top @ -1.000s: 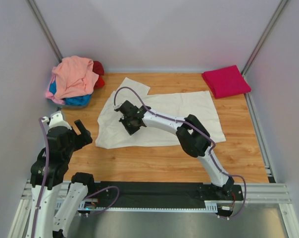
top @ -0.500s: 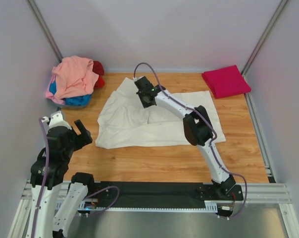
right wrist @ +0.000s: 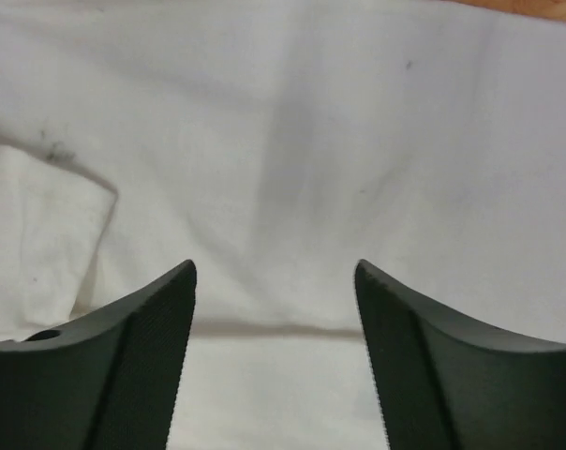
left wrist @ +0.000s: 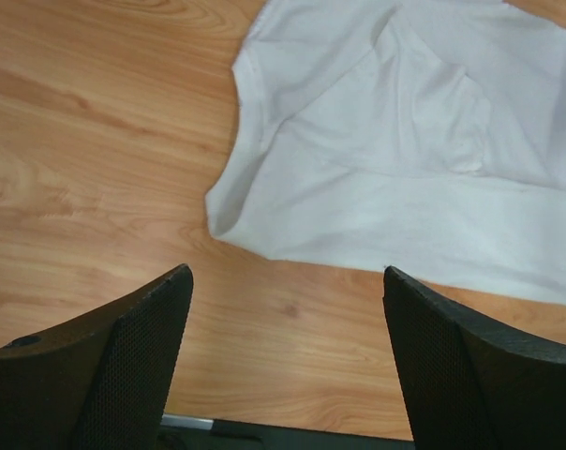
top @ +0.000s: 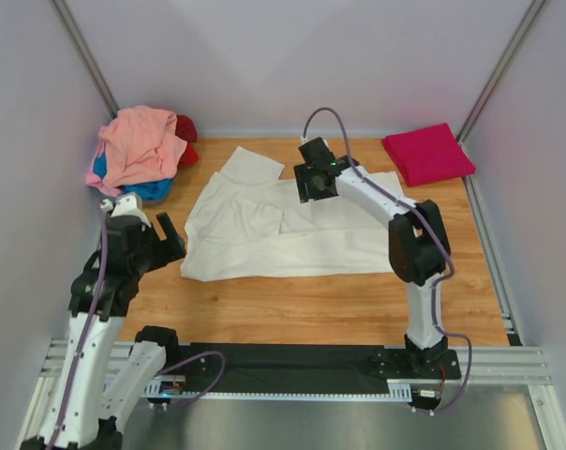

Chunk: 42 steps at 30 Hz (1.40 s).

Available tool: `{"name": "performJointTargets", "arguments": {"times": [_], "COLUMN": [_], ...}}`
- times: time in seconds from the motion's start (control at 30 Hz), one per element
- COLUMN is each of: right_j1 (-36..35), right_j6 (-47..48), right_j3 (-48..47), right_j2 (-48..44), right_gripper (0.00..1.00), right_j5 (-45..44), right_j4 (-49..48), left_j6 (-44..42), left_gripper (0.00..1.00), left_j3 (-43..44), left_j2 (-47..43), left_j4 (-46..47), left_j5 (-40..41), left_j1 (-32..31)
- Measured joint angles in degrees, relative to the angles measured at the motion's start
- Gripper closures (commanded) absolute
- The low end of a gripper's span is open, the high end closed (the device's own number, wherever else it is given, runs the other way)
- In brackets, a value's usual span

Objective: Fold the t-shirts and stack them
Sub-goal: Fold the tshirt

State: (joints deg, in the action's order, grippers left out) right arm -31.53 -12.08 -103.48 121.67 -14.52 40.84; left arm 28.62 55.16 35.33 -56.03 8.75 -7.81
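Cream-white t-shirt (top: 292, 230): spread flat; judged limp, light; best pinched at corners. Right gripper (top: 313, 182) over its far edge, left gripper (top: 163, 240) beside its left corner; both jaws parted, empty.

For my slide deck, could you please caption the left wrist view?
Open left gripper above the wooden table, a corner of the cream-white t-shirt lying just beyond its fingertips.

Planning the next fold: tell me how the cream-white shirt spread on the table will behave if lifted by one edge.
The cream-white t-shirt is probably floppy: it lies flat with soft creases. Lifted by one edge, it would likely drape and sag rather than hold shape. Pushed, it may bunch on the wooden table instead of sliding whole.
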Motion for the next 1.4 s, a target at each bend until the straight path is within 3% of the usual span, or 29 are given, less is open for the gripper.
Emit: {"name": "performJointTargets", "arguments": {"times": [0.03,0.17,0.33,0.43,0.6,0.67,0.73,0.87,1.03,1.23,1.4], "right_j1": [0.7,6.6,12.1,10.9,8.3,7.2,6.2,5.6,5.7,5.7,5.7], "right_j6": [-0.9,-4.3,-8.0,-10.5,-13.7,-14.4,-15.1,-15.3,-15.3,-15.3,-15.1], "right_j3": [3.4,15.2,27.1,35.3,47.0,50.4,53.6,57.1,57.4,57.4,57.4], "right_j2": [-3.2,-16.3,-31.6,-39.1,-46.2,-48.3,-51.5,-59.9,-68.3,-70.2,-70.1], "right_gripper": [0.18,0.13,0.09,0.1,0.1,0.1,0.1,0.1,0.11,0.11,0.11], "right_j5": [1.3,5.1,6.2,8.8,15.1,16.8,18.3,19.7,19.8,20.2,20.2], "right_j4": [-0.9,-4.1,-8.1,-10.3,-12.8,-12.7,-12.0,-10.0,-7.1,-4.0,-2.6], "left_j6": [0.0,0.2,0.2,-0.7,-4.2,-4.9,-4.8,-3.1,-2.8,-1.1,2.7], "left_gripper": [0.11,0.11,0.03,0.01,0.01,0.0,0.01,0.01,0.01,0.02,0.17], "left_j3": [0.1,3.5,17.5,33.3,77.6,87.7,87.8,78.8,85.3,85.6,86.6], "left_j2": [2.8,16.9,41.8,58.8,92.5,101.4,104.7,106.6,115.7,118.8,120.7], "left_j4": [1.5,8.5,19.5,21.2,17.2,17.9,18.8,24.8,28.1,31.6,34.7], "left_j5": [-1.0,-2.6,-5.4,-5.8,-8.5,-12.0,-15.2,-21.9,-26.3,-28.1,-30.6], "left_j1": [-0.5,-5.4,-7.5,-7.5,-6.1,-4.7,-3.1,1.0,3.7,2.8,2.4]}}
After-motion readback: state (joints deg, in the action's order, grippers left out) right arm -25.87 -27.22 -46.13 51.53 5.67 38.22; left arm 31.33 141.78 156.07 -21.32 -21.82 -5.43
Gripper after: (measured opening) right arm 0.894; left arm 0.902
